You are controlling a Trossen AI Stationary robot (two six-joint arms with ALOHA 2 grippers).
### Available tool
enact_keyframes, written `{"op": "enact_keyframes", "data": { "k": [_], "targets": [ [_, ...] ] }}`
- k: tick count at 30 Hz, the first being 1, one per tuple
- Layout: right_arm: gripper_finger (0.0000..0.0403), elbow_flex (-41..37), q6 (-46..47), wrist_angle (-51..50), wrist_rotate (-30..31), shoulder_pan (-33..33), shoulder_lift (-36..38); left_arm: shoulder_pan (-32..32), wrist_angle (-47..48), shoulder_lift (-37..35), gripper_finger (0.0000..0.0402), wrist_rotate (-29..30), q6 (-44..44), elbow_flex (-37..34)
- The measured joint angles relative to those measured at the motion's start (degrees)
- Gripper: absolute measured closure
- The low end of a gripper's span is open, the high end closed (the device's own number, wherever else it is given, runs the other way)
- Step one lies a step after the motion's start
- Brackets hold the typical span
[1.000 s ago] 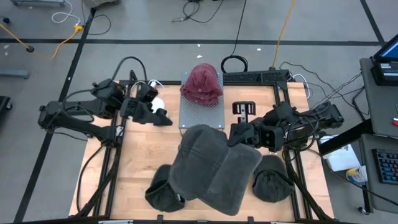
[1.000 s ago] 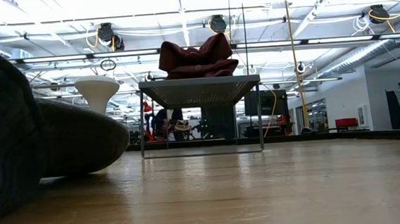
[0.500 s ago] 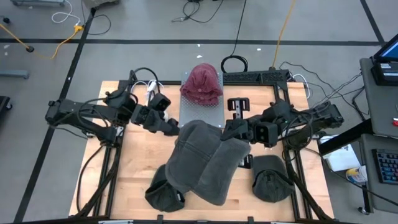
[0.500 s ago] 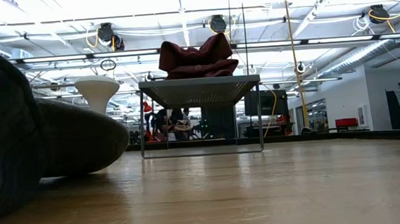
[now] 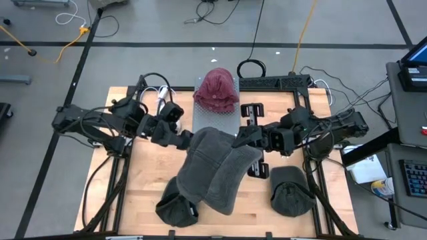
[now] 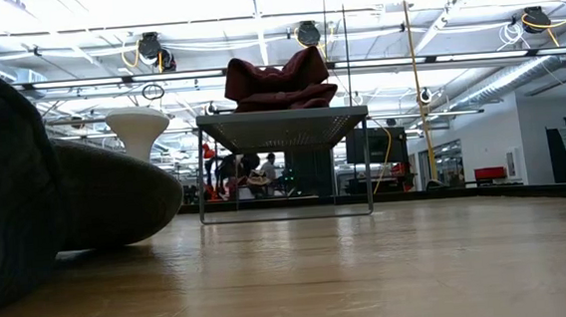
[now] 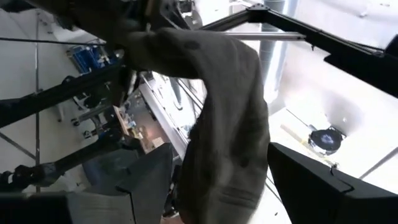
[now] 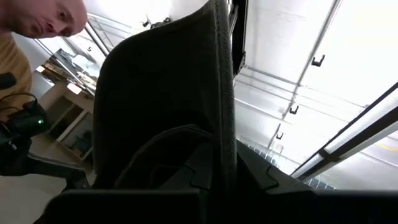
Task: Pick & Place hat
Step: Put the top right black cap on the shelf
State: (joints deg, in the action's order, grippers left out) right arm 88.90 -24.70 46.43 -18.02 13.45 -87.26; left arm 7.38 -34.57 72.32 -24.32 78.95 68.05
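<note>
A grey hat (image 5: pixel 217 170) hangs in the air over the middle of the table, and my right gripper (image 5: pixel 241 139) is shut on it at its upper right. My left gripper (image 5: pixel 185 138) stands open at the hat's upper left. In the left wrist view the hat (image 7: pixel 230 124) hangs down between its two spread fingers (image 7: pixel 146 180). A dark red hat (image 5: pixel 215 90) lies on top of a wire stand (image 5: pixel 215 123) at the far middle. My right gripper pinches the grey hat's rim edge (image 8: pixel 222 134) between its two fingers, which slant upward from the table's right. The hat droops slack below and beside the hold. No part of it shows on the table in the low view. My left gripper: whether its fingers touch the hat, I cannot tell.
Two dark hats lie near the front edge, one left (image 5: pixel 177 210) and one right (image 5: pixel 290 199). A white stand (image 6: pixel 138 129) is at the far left. The black parts right of the wire stand belong to my right gripper. A person shows in the right wrist view.
My left gripper has gone toward the table's right, up to the grey hat's upper left, staying open. The hat, widely spread a second ago, now hangs narrower and more gathered below my right gripper, which has kept its hold.
</note>
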Motion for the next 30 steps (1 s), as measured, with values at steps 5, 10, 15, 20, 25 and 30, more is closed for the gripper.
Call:
{"op": "enact_keyframes", "data": {
  "k": [5,10,15,20,25,30],
  "targets": [
    [0.038,0.0,0.0,-0.2,-0.1,0.0,0.0,0.1,-0.1,1.2,0.0133,-3.1,-0.4,1.8],
    [0.038,0.0,0.0,-0.6,-0.1,0.1,0.0,0.1,0.2,1.2,0.014,-3.5,-0.7,1.9],
    [0.0377,0.0,0.0,-2.0,-0.1,0.2,0.0,0.1,-1.7,1.1,0.0203,-3.8,-1.1,1.9],
    [0.0368,0.0,1.1,-2.1,-0.1,0.2,0.0,0.1,-3.3,1.0,0.0285,-4.2,-0.8,1.9],
    [0.0375,0.0,1.5,-2.1,-0.1,0.2,0.0,0.0,-3.3,1.1,0.0353,-5.1,-0.8,1.8],
    [0.0355,0.0,1.9,-2.3,-0.1,0.2,0.0,0.0,-3.3,1.1,0.0387,-6.4,-0.7,1.8]
  ]
}}
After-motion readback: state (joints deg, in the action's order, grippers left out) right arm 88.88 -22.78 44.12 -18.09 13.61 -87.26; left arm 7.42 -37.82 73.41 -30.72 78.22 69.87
